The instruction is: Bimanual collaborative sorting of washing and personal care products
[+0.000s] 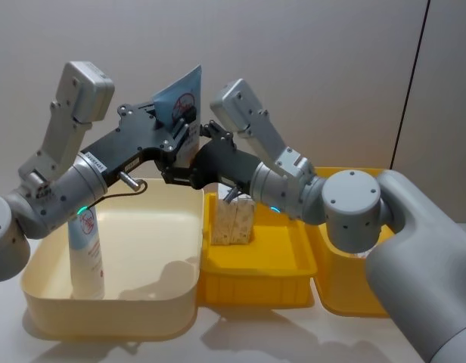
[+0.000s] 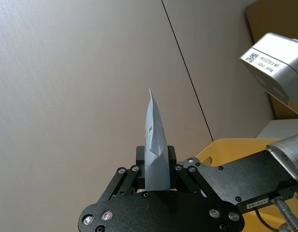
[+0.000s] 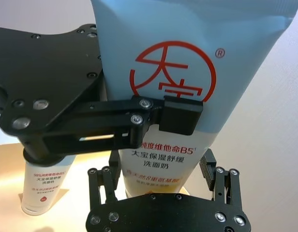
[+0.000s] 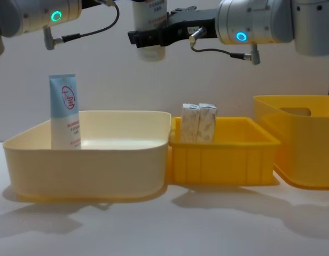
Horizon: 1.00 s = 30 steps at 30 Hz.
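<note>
Up in the air, a tube (image 1: 180, 102) is mid-handover: the left gripper (image 3: 175, 113) pinches its blue top, the right gripper's (image 3: 163, 186) fingers sit spread around its white base. Best shut the right before the left lets go. Two tubes, the other (image 1: 88, 253) standing at eight o'clock in the cream tray (image 1: 153, 314); two cartons (image 1: 233, 221) in the yellow tray (image 1: 256, 283)

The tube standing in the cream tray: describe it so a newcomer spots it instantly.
Find the cream tray left of the small yellow bin. In its near-left corner a tube stands upright alone, pale blue above, white below, with a red round logo. Its twin is up in the air between the grippers.
</note>
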Each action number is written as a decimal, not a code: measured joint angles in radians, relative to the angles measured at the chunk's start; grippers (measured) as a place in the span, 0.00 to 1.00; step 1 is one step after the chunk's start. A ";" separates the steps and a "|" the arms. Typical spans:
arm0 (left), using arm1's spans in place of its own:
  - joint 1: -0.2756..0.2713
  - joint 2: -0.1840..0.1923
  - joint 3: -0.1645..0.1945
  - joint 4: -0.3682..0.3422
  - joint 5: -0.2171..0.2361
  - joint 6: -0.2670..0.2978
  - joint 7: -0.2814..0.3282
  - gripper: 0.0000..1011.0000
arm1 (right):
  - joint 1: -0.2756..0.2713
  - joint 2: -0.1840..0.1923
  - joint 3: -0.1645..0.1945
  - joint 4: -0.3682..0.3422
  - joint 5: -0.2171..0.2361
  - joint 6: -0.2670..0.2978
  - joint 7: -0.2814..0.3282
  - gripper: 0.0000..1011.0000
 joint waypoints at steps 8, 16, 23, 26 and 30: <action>0.006 0.007 0.001 -0.016 0.006 0.012 0.005 0.22 | -0.002 -0.011 0.003 0.006 -0.004 0.001 -0.008 0.94; 0.009 0.010 0.002 -0.024 0.009 0.018 0.008 0.22 | -0.004 -0.017 0.003 0.008 -0.007 0.002 -0.010 0.73; 0.011 0.012 0.002 -0.028 0.011 0.021 0.009 0.22 | -0.005 -0.020 0.004 0.009 -0.008 0.002 -0.013 0.64; 0.011 0.012 0.002 -0.029 0.011 0.022 0.009 0.22 | -0.005 -0.020 0.004 0.010 -0.008 0.003 -0.014 0.63; 0.011 0.012 0.002 -0.030 0.012 0.023 0.010 0.22 | -0.005 -0.021 0.005 0.010 -0.008 0.003 -0.015 0.61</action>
